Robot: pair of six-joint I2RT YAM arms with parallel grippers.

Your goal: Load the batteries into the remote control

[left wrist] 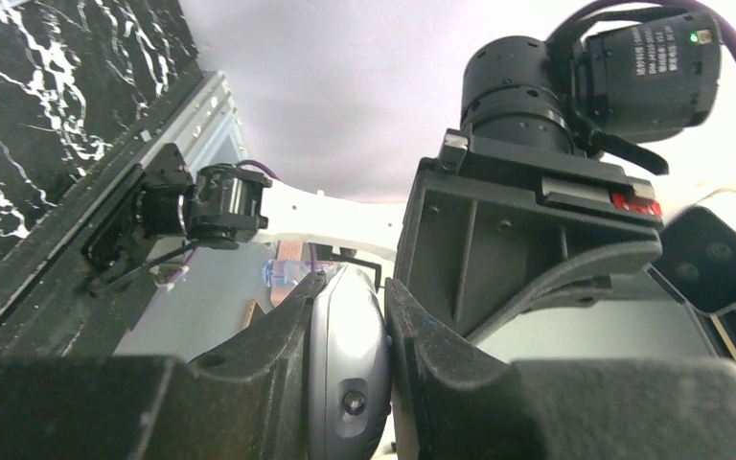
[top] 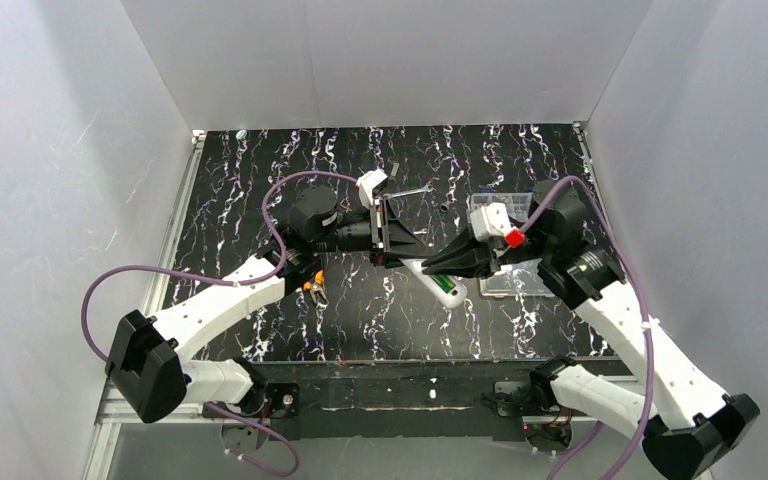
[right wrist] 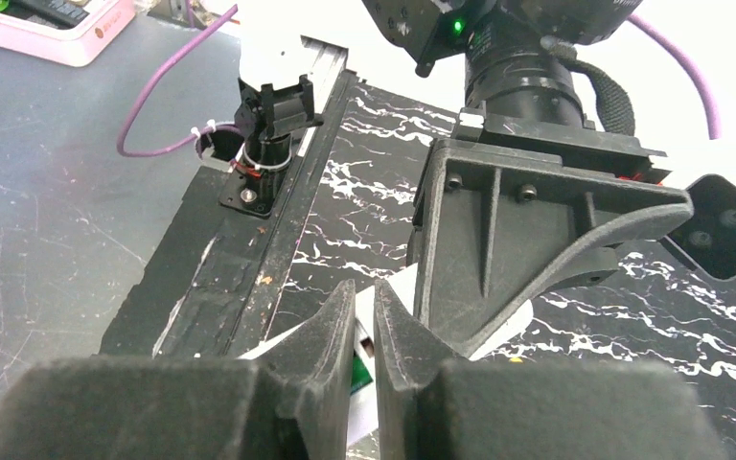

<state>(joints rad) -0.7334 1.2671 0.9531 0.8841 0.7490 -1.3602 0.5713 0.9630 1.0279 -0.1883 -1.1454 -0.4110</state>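
1. left pincer (left wrist: pixel 356 287) is clamped tight on the white remote control (left wrist: pixel 345 355), which sits between its fingers.
2. right pincer (right wrist: pixel 364 287) is almost closed; a green battery (right wrist: pixel 360 372) shows in its narrow gap, but i cannot tell whether it is gripped.

No legible text; motor label (left wrist: pixel 659 59) print too blurred.

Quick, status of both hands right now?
Left hand: closed on the remote control.
Right hand: almost closed, at the remote control.
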